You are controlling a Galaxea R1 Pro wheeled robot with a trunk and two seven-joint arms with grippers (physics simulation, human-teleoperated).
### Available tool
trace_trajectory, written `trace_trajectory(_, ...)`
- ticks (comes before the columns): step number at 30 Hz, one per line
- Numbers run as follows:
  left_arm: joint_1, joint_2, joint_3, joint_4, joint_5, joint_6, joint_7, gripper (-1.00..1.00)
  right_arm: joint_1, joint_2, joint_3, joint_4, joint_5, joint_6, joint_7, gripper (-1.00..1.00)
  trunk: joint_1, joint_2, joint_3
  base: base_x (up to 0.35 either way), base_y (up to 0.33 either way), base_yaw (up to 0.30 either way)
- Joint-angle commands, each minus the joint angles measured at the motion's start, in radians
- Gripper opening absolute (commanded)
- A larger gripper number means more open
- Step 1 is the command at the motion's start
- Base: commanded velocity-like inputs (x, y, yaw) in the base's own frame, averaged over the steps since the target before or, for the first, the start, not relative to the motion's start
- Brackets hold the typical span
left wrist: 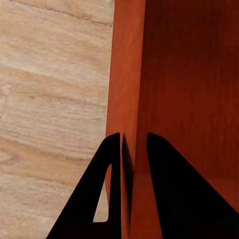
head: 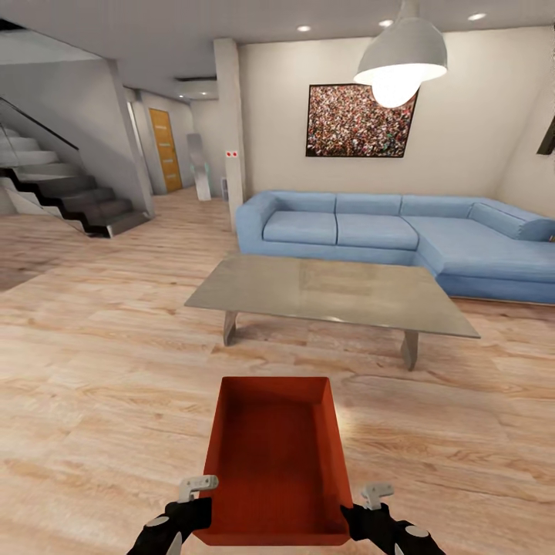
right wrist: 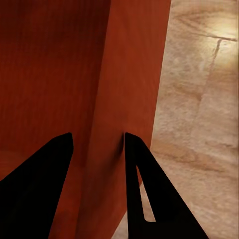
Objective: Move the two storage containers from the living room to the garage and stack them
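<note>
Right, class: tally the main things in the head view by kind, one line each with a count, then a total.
Orange-red storage container: 1
Blue corner sofa: 1
Grey low table: 1
White pendant lamp: 1
Framed picture: 1
Staircase: 1
Wooden door: 1
End effectors, left end effector and right end effector: 2
Total: 9
</note>
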Motion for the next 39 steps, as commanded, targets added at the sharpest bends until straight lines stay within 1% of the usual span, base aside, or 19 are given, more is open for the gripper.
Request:
trace_trajectory(1, 0.0, -0.03, 0.002, -0.001, 0.004, 0.006, 0.005, -1.0, 0.0, 0.012, 0.012, -0.001, 0.002, -0.001, 0.01, -1.0, -0.004, 0.007, 0.004, 0.0, 0.0, 0.0)
trace_trajectory(12, 0.0, -0.03, 0.002, -0.001, 0.003, 0.006, 0.006, -1.0, 0.0, 0.012, 0.013, -0.001, 0.002, -0.001, 0.01, -1.0, -0.046, 0.084, 0.055, 0.0, 0.0, 0.0)
trace_trajectory(39, 0.0, -0.03, 0.002, -0.001, 0.003, 0.006, 0.006, -1.0, 0.0, 0.012, 0.013, -0.001, 0.004, -0.004, 0.009, -1.0, -0.15, 0.273, 0.141, 0.0, 0.0, 0.0)
